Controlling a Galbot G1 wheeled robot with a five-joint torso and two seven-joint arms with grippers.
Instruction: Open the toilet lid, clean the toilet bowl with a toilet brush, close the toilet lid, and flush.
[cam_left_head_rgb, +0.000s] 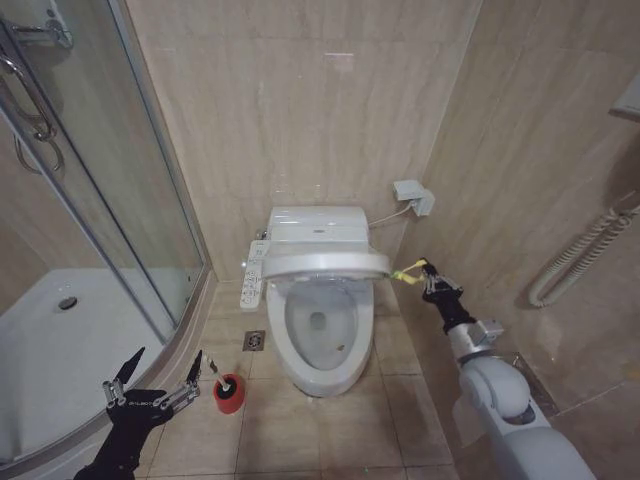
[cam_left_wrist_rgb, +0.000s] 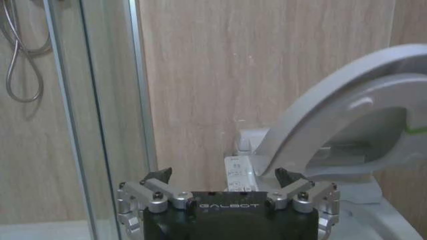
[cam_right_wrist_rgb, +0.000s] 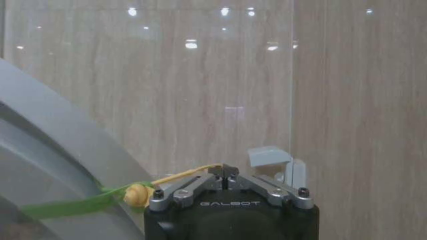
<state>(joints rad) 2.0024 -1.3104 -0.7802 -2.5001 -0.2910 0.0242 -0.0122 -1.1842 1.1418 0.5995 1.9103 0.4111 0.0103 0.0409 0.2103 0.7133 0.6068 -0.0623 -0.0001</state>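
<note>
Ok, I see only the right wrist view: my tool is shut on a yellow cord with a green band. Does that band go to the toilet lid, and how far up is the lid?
Observer: Yes, the band runs from your right tool to the toilet lid. In the head view the lid is lifted partway, above the toilet bowl.
Operator: Where is the left tool?
Observer: The left tool hangs open, low, beside the shower tray.
Operator: And the brush?
Observer: The toilet brush stands in its red holder on the floor, between the left tool and the bowl.
</note>
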